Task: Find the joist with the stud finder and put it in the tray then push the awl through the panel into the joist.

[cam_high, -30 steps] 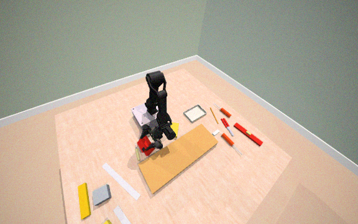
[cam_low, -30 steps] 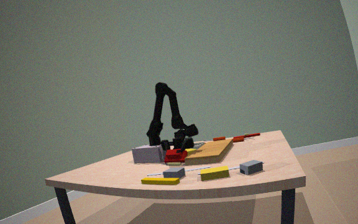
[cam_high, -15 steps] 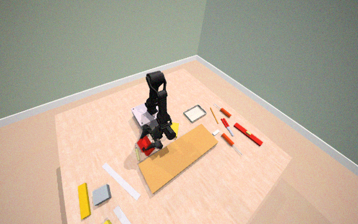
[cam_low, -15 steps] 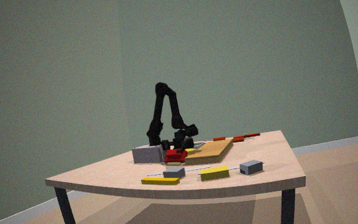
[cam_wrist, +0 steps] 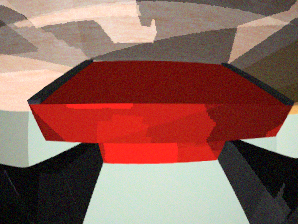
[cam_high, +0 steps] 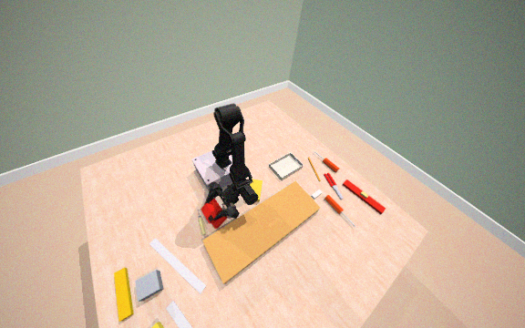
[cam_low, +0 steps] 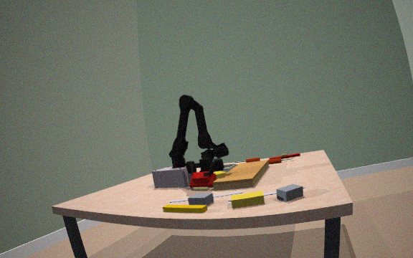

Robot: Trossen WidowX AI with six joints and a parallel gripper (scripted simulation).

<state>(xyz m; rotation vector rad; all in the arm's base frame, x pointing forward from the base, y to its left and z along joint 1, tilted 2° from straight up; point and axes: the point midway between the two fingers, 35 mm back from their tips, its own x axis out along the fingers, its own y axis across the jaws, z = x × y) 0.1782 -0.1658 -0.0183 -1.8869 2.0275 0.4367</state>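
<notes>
The red stud finder [cam_high: 212, 212] [cam_low: 202, 180] [cam_wrist: 150, 122] is between the fingers of my gripper [cam_high: 220, 215] [cam_wrist: 161, 152], which is shut on its narrower part. It is low over the table beside the near left end of the orange-brown floor panel [cam_high: 262, 232] [cam_low: 242, 174]. Whether its underside touches the table is unclear. A thin tool with a pale yellow handle [cam_high: 201, 226] [cam_low: 201, 188], which looks like the awl, lies close beside the stud finder. The shallow tray [cam_high: 285, 167] with a dark rim stands beyond the panel, empty. No hole shows in the panel.
A yellow piece [cam_high: 257, 187] lies between arm and panel. Right of the tray are a pencil [cam_high: 313, 169], screwdrivers [cam_high: 334, 204], a red-handled tool [cam_high: 330, 179] and a red level [cam_high: 372, 201]. A white strip [cam_high: 177, 265], grey block [cam_high: 149, 285] and yellow bar [cam_high: 123, 294] lie at front left.
</notes>
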